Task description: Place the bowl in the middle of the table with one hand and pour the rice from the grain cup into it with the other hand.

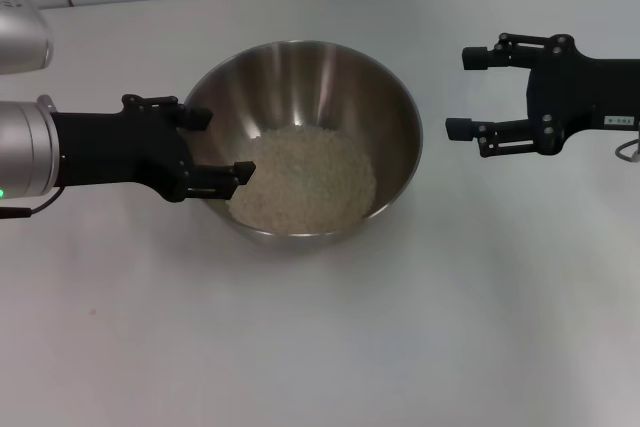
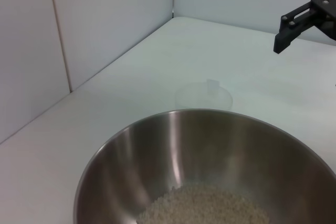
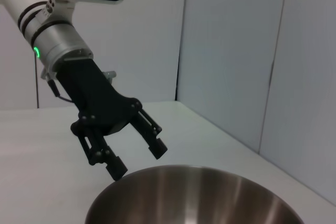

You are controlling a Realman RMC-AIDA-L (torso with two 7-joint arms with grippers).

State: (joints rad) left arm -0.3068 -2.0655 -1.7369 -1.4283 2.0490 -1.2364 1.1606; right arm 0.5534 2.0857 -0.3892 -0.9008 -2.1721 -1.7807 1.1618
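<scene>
The bowl (image 1: pixel 300 137) sits on the bench (image 1: pixel 320 347), holding the rice (image 1: pixel 305 179). The left pincer (image 1: pixel 215 147) is spread at the bowl's left rim; the right pincer (image 1: pixel 468 92) hangs spread and empty just right of the bowl.

Brightness: we see an evenly lit, bright scene in all three views, with the table (image 1: pixel 320 347) near white.
Shadows: we find only soft, faint shade under the bowl (image 1: pixel 300 77), along its lower rim in the head view.
Glare: we note vertical bright streaks on the bowl's inner wall in the left wrist view, centre of frame, and a milder sheen in the head view.
Focus: we see the rice (image 1: pixel 305 177) as a grainy pale mass with single grains showing in the left wrist view.
Blur: we find the left gripper (image 1: pixel 215 147) and right gripper (image 1: pixel 470 92) crisp-edged.
</scene>
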